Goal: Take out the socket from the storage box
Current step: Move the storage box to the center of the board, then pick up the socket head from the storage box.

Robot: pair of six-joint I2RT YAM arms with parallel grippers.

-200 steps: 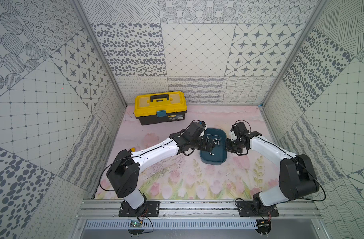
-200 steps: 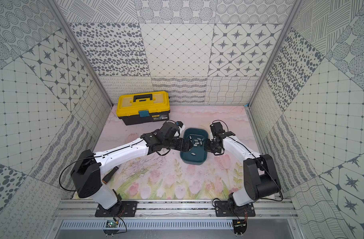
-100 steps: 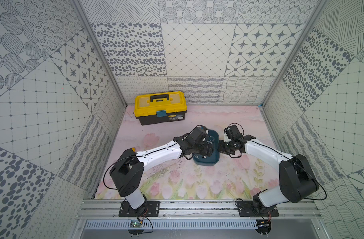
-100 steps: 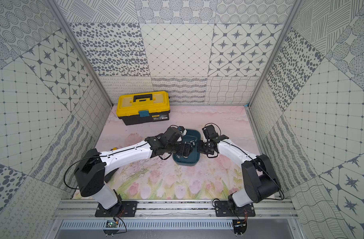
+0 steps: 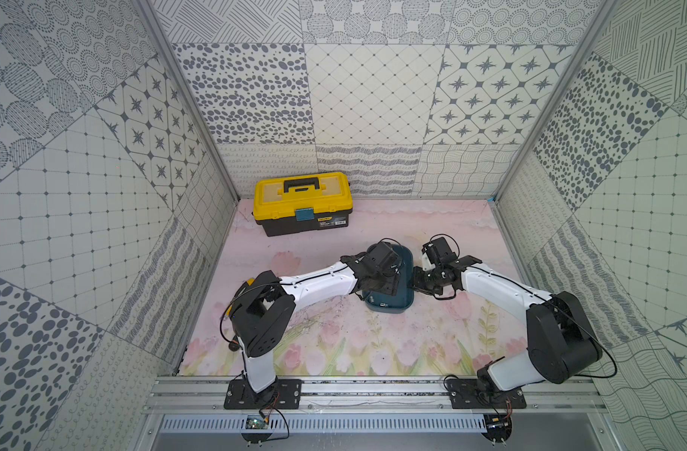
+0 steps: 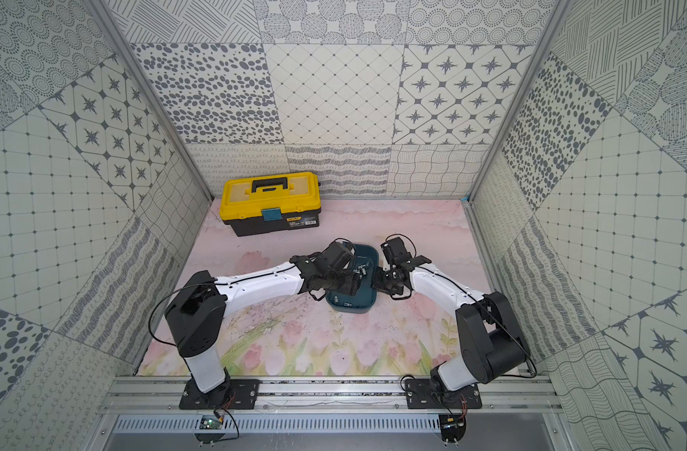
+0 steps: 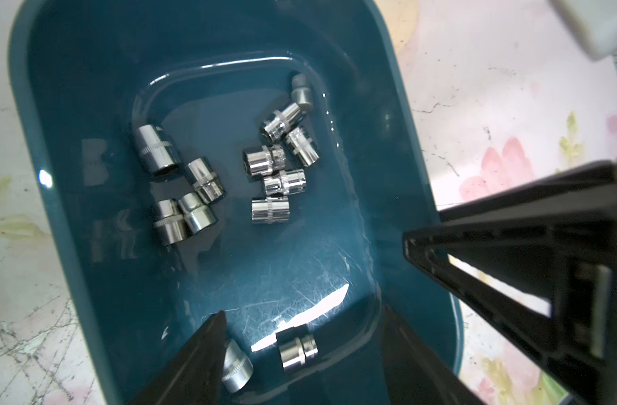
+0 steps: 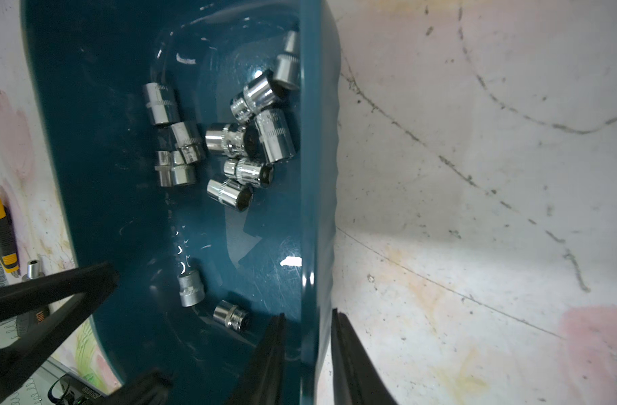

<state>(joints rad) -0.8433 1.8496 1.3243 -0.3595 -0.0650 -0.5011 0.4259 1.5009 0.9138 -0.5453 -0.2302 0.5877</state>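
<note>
left fingers (image 7: 202, 354): apart, down inside storage box (image 7: 72, 105), small socket (image 7: 296, 350) between them, lined up for a pinch | right fingers (image 8: 268, 361): astride box wall, probably steadying it; clamped or not, can't tell | other sockets (image 7: 265, 164): clustered beyond left fingers

storage box (image 5: 390, 310) half hidden under left arm (image 5: 318, 285), sockets (image 6: 360, 268) tiny — yellow-handled tool (image 8: 0, 235) cut off

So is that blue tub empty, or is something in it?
Not empty: the tub holds about a dozen loose shiny sockets, lying on its floor in both wrist views.
</note>
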